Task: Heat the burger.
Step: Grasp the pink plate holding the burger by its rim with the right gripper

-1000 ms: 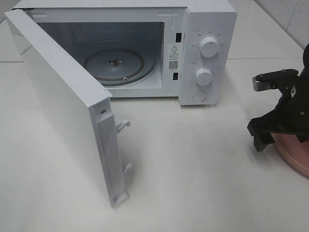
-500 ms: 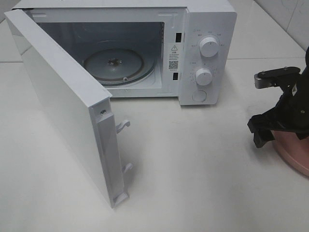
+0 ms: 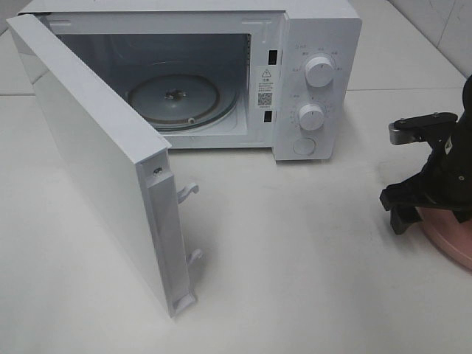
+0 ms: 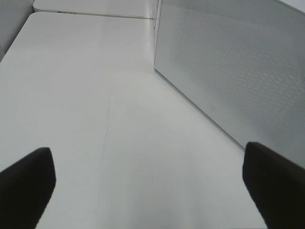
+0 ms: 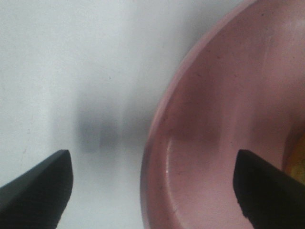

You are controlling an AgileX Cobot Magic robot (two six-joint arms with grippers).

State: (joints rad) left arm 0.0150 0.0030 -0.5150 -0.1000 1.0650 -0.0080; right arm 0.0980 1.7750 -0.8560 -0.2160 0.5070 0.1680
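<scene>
The burger is almost wholly hidden; only a yellow-orange sliver (image 5: 299, 160) shows at the edge of the right wrist view, on the pink plate (image 5: 228, 119). In the high view the plate (image 3: 453, 242) sits at the right edge, partly under my right arm. My right gripper (image 3: 422, 200) is open and low over the plate's near rim; in the wrist view (image 5: 152, 191) one finger is over the table and the other over the plate. My left gripper (image 4: 152, 191) is open and empty above bare table, out of the high view.
The white microwave (image 3: 317, 44) stands at the back with its door (image 3: 96, 162) swung wide open to the front left and its glass turntable (image 3: 177, 96) bare. Two dials (image 3: 318, 71) are on its right panel. A white perforated microwave panel (image 4: 238, 62) is beside my left gripper.
My right arm has shifted slightly right and down toward the pink plate. The microwave and its door have not moved.
</scene>
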